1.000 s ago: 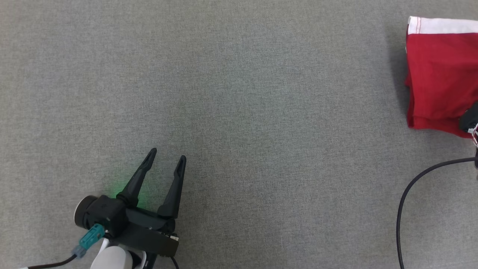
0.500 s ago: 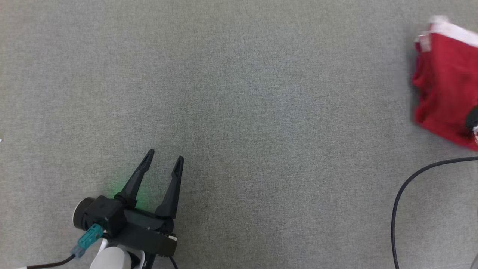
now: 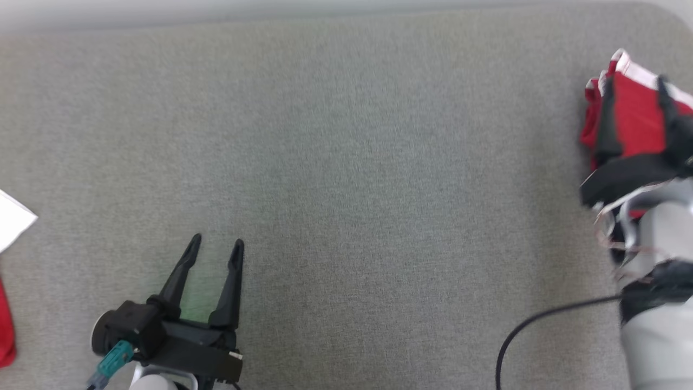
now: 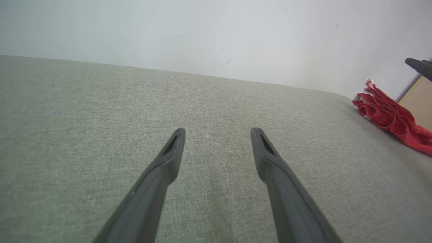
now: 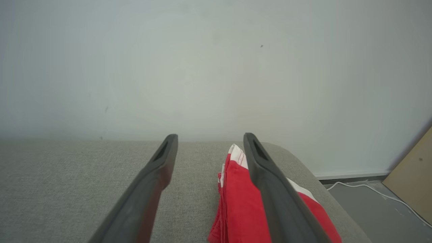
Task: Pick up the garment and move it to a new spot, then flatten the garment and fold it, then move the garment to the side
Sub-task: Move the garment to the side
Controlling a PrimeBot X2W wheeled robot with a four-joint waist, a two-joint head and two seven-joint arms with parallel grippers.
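Observation:
The garment (image 3: 636, 116) is red with a white band and lies folded at the far right of the grey padded surface (image 3: 346, 162). My right gripper (image 3: 634, 86) hangs open over it, one finger on each side in the head view. In the right wrist view the garment (image 5: 241, 202) lies below the open right gripper (image 5: 210, 136), partly behind one finger, with nothing between the fingers. My left gripper (image 3: 216, 242) is open and empty at the lower left, low over bare fabric (image 4: 216, 101). The left wrist view has the garment (image 4: 388, 114) far to its right.
A black cable (image 3: 541, 319) loops from my right arm over the surface. A white sheet corner (image 3: 13, 219) and a red cloth edge (image 3: 5, 330) sit at the left border. A pale wall stands behind the surface, with a brown board (image 5: 411, 168) and a white cord (image 5: 371, 190) on the floor.
My right gripper has opened and let go of the garment, which now lies folded under it. The head camera has shifted, bringing the surface's far edge and my right forearm into view.

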